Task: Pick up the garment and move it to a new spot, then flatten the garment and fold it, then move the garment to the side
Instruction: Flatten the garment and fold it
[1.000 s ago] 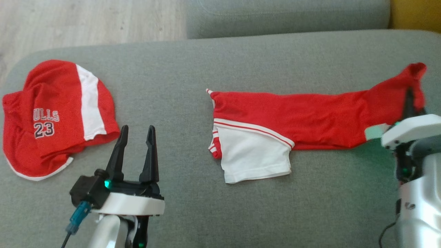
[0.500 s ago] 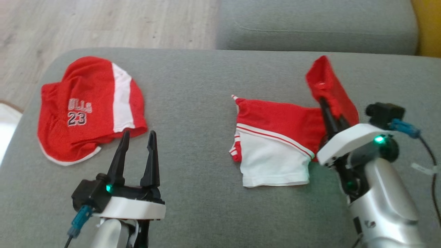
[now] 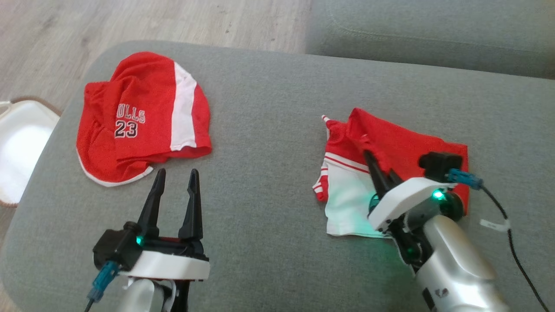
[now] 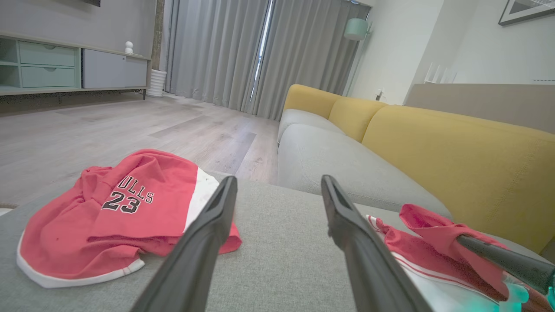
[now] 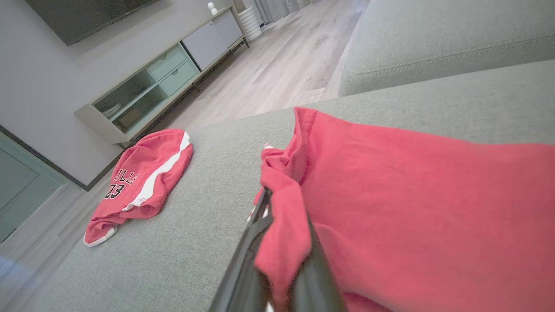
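Observation:
The garment (image 3: 412, 143), red with a white panel, lies on the grey sofa seat (image 3: 269, 130) at the right, its red end doubled back over itself. My right gripper (image 3: 371, 158) is shut on a bunched red edge of that garment near its upper left part. In the right wrist view the red cloth (image 5: 412, 195) wraps over the closed right gripper (image 5: 277, 225). My left gripper (image 3: 177, 173) stands open and empty at the lower left, apart from the garment. The left wrist view shows the left gripper (image 4: 278, 182) and the garment (image 4: 433, 242) at the lower right.
A second red garment marked "23" (image 3: 143, 121) lies crumpled at the seat's left end, just beyond my left fingertips. A white object (image 3: 21, 143) sits on the wooden floor past the seat's left edge. Another grey cushion (image 3: 433, 34) lies behind, with yellow backrests (image 4: 455, 143).
My right gripper has carried the garment's raised red end leftward and down over the rest, halving its length. The head camera shifted. My left gripper moved a little left and stayed open.

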{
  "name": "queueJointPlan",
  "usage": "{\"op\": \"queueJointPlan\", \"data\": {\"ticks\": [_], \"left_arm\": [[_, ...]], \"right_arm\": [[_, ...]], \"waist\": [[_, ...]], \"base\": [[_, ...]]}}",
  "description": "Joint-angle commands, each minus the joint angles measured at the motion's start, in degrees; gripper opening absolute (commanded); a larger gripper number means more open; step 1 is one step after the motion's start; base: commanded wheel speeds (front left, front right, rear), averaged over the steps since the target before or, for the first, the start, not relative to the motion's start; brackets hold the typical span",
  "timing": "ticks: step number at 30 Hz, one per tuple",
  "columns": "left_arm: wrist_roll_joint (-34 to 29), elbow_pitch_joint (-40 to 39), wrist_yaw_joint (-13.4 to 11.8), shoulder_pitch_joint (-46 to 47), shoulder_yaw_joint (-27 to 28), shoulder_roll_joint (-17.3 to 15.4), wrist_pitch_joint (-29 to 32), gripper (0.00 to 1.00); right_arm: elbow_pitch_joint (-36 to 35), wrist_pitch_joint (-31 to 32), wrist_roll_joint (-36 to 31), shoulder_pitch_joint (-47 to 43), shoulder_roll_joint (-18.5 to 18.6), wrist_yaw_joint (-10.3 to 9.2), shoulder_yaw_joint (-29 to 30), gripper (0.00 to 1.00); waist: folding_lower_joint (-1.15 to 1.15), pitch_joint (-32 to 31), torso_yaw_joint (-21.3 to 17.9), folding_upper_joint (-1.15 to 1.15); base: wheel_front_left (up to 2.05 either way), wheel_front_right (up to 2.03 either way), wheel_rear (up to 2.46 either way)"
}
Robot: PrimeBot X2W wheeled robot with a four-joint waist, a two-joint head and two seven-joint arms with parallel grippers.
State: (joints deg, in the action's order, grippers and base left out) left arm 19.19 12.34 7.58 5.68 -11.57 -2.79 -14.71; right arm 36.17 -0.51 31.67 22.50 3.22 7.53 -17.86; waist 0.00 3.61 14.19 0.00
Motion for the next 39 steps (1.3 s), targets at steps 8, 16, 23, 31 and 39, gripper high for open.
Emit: {"op": "queueJointPlan", "data": {"ticks": [8,16,23,31,39], "left_arm": [[0.61,-1.54,-0.09,2.52,1.31,-0.09,-0.29,1.00],[1.28,-1.06,-0.27,2.58,1.12,-0.09,-0.29,1.00],[1.20,-1.39,-0.39,2.53,1.60,-0.09,-0.29,1.00],[1.50,-4.02,-0.68,2.76,2.44,-0.09,-0.29,1.00],[1.65,-5.67,-0.86,3.55,2.47,-0.09,-0.29,1.00]], "right_arm": [[3.31,-3.03,4.02,4.79,-0.34,-0.04,-8.74,0.00],[3.03,-2.88,7.75,4.98,-0.34,-0.04,-19.55,1.00],[0.82,-6.81,6.83,7.30,-0.34,-0.04,-20.39,1.00],[-0.05,-12.52,-5.53,8.25,0.79,-0.04,-7.90,1.00],[-6.98,-14.03,-18.38,1.20,2.46,-0.04,6.99,1.00]], "waist": [[0.00,1.15,1.16,0.00],[0.00,1.24,0.10,0.00],[0.00,0.57,-3.20,0.00],[0.00,0.30,-7.74,0.00],[0.00,-0.04,-11.17,0.00]], "base": [[0.00,0.00,0.00],[0.00,0.00,0.00],[0.00,0.00,0.00],[0.00,0.00,0.00],[0.00,0.00,0.00]]}}
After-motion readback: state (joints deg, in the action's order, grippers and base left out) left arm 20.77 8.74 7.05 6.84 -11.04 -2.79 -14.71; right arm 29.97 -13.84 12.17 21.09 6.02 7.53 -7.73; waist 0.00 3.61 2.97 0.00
